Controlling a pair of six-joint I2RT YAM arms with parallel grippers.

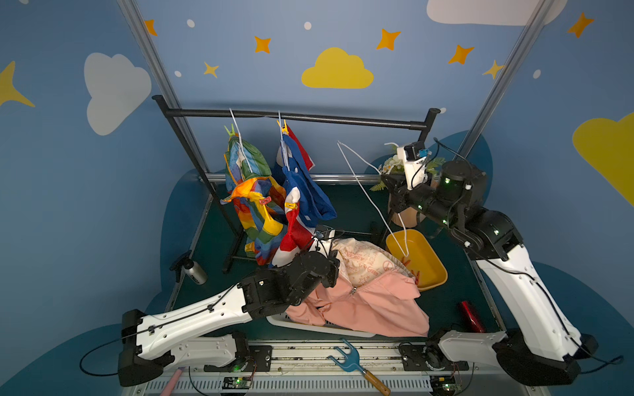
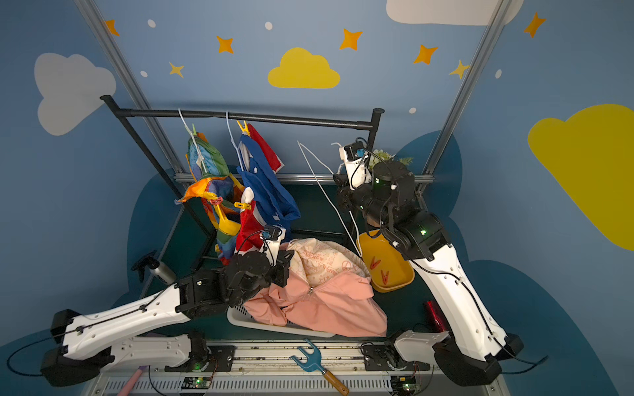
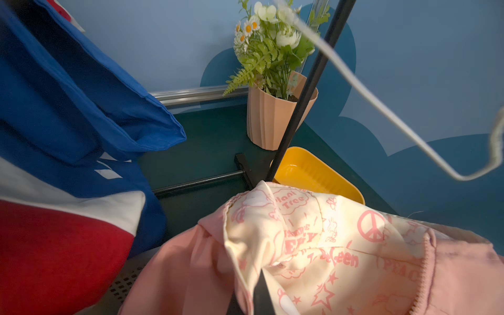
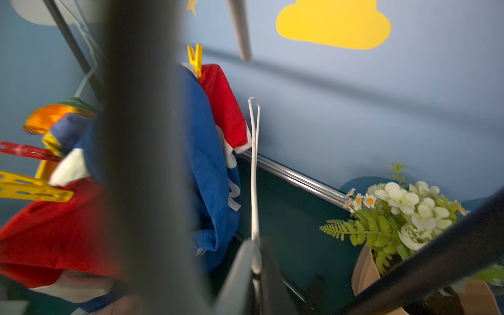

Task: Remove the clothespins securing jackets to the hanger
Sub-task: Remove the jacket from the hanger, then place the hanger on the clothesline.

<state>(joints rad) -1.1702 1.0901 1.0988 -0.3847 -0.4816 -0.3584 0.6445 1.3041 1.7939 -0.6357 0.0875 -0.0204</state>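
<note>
Indistinctly, left gripper point(image 3: 249, 300) pinches jacket point(image 3: 191, 259), right gripper point(image 4: 256, 261) hanger point(image 4: 254, 163)

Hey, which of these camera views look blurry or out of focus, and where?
Right wrist view: a dark bar close to the lens is a wide smear, and the nearer yellow clothespin is soft; the flowers are sharper. Left wrist view: the white hanger is blurred, the pink jacket crisp. In both top views the scene is sharp but dim.

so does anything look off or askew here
The white hanger is off the rail, tilted, held in the right gripper. The pink jacket lies heaped over the white basket, spilling past its rim.
</note>
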